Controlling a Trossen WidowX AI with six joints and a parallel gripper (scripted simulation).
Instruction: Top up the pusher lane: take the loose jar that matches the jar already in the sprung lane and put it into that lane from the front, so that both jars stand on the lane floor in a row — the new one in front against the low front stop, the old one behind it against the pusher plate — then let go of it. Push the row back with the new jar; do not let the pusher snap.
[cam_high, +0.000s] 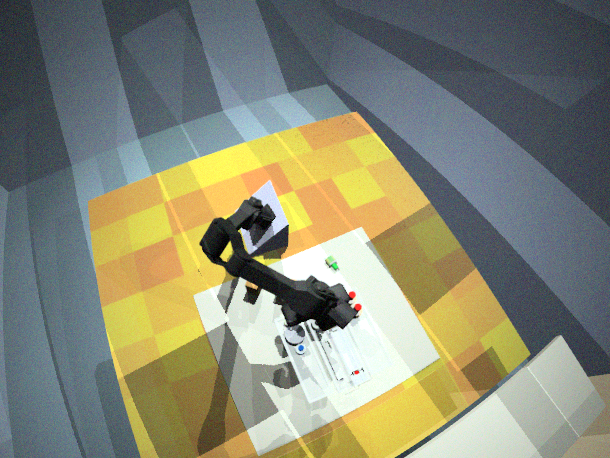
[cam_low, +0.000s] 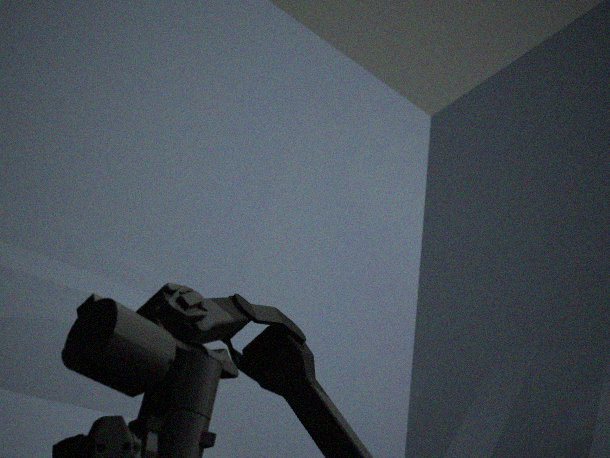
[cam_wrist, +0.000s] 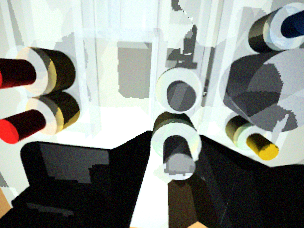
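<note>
Jaws clamped on the grey-capped jar (cam_wrist: 176, 150); its twin (cam_wrist: 179, 93) stands just ahead, probably in-lane; next, push it back gently.

White mat (cam_high: 400, 320) on checkered table (cam_high: 150, 240)

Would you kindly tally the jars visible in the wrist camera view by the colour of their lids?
Red lids: 2
Grey lids: 2, one held in the gripper and one just ahead of it
Blue lid: 1
Yellow lid: 1
Total: 6 jars
</note>
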